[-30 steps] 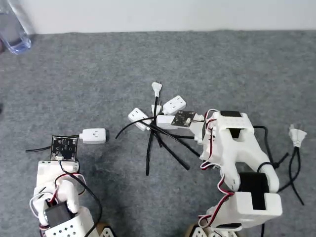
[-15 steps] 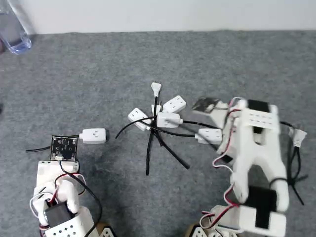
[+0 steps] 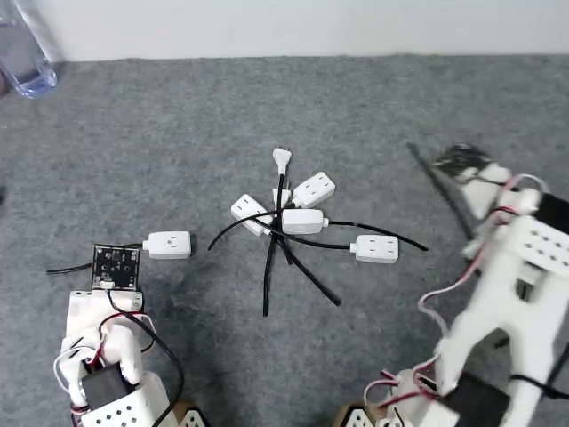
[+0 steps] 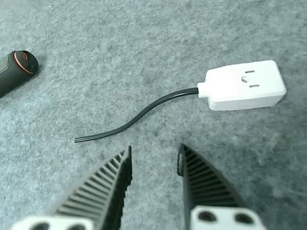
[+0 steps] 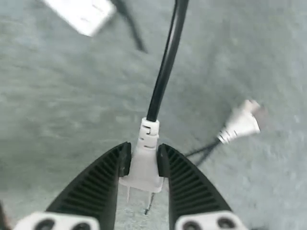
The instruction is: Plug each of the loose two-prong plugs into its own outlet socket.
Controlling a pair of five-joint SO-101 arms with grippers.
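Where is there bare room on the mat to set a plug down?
Bare mat lies between the bottle, the back wall and the outlet cluster. Another patch lies in front of the black cables. It is crowded at the cluster, where cables cross.

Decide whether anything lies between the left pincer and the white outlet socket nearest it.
Nothing visible does. In the left wrist view, bare grey carpet separates the open left pincer from the outlet socket. The socket's own black cord curves off beside that path, and a dark cylinder lies well aside.
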